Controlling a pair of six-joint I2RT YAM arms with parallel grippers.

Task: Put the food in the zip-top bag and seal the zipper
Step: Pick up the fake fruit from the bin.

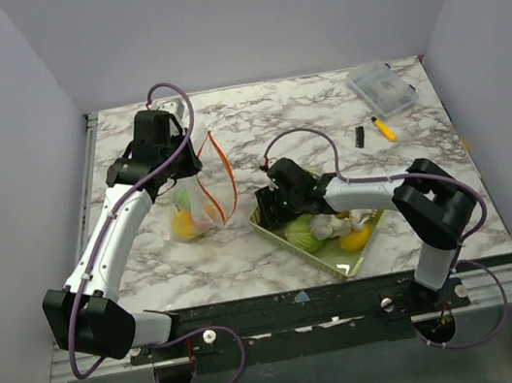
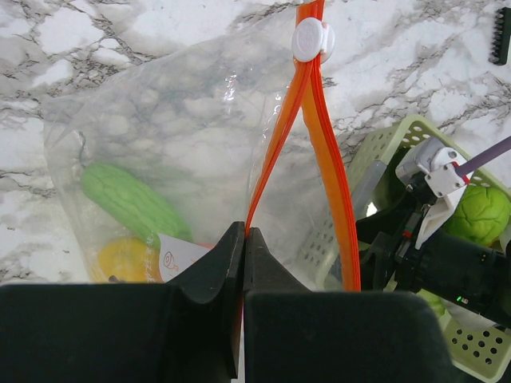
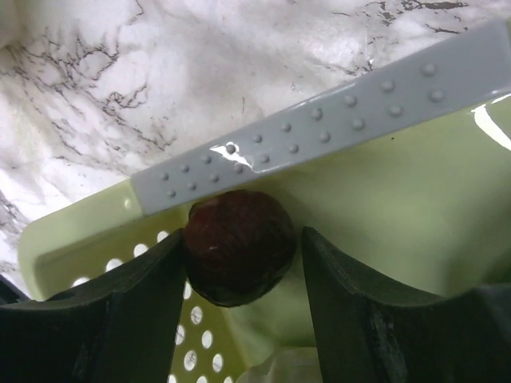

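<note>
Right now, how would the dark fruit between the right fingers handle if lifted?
The fruit looks round and smooth, so it may slip or roll from the fingers. It seems rigid plastic, probably light. Sitting by the basket wall, it could catch.

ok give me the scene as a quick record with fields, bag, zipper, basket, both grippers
bag: zip-top bag on the marble table, holding a green toy vegetable and a yellow one
zipper: orange-red zipper unsealed, white slider at its far end
basket: pale green basket, right of the bag
left: left gripper shut on the zipper
right: right gripper in the basket, jaws either side of a dark round toy fruit; grip unclear
</note>
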